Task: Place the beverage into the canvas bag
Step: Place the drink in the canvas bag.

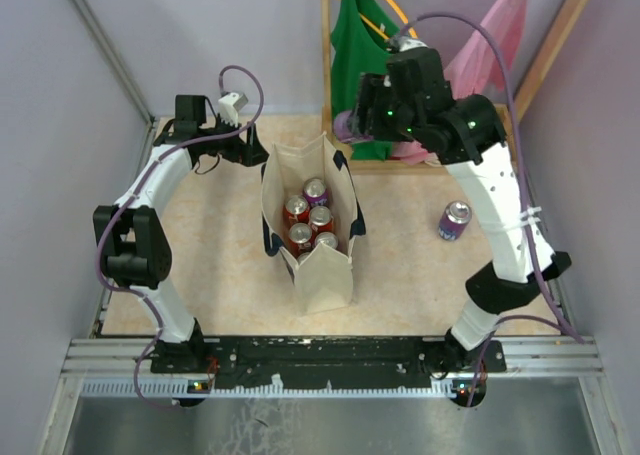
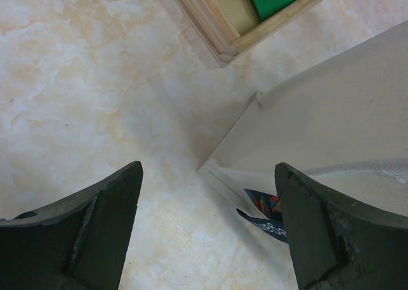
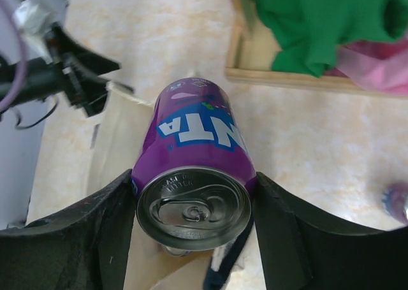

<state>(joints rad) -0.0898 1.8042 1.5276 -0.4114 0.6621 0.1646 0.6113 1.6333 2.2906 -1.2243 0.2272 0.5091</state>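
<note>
right jaws: pinching a purple aluminium drink can (image 3: 194, 130) by its sides, one finger on each flank, lid end facing the wrist. The side grip probably leaves the base free to go in first.
can position: up in the air, clamped between the right jaws, not yet in the bag.
bag: upright cream canvas tote (image 1: 325, 275) with dark navy strap handles (image 1: 355, 220). Its open mouth is below the right jaws and off towards their left finger.
left jaws: spread wide, nothing between them. The tote's corner lies just past their right finger, so they look parked to steady it or to stay clear.
in the way: red and purple cans (image 1: 310, 220) already crowd the tote floor, so free gaps look tight. The straps flank the mouth.
nearby: wooden frame (image 1: 325, 75) with green cloth (image 1: 365, 45) beyond the right jaws; spare purple can (image 1: 455, 220) on the marbled desk (image 1: 220, 265).
</note>
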